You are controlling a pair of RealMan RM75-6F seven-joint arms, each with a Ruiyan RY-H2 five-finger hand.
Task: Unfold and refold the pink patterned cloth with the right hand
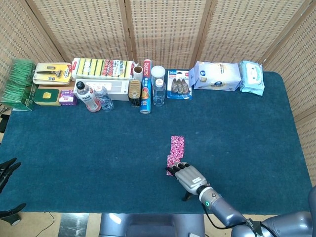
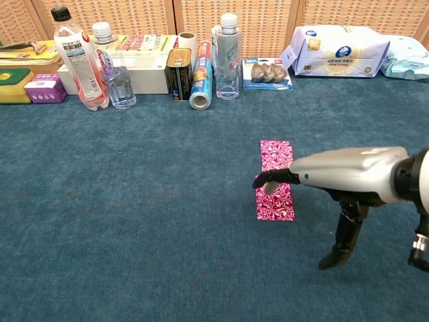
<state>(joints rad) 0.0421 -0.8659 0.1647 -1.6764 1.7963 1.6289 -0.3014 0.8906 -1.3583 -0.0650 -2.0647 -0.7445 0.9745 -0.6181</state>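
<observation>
On teal felt [image 1: 98,148], narrow patterned cloth [image 1: 176,146] — right hand [image 1: 190,176] just above

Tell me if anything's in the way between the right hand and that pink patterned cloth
Nothing visible is. The right hand already reaches over the pink patterned cloth, its fingertips at the cloth's middle. The bottles, foil roll and packets stand in a row at the table's far edge, well clear, with only bare blue tabletop around the cloth.

Light: bright, even and diffuse in both views.
Shadows: faint and soft.
Focus: sharp throughout; no glare or blur.
</observation>
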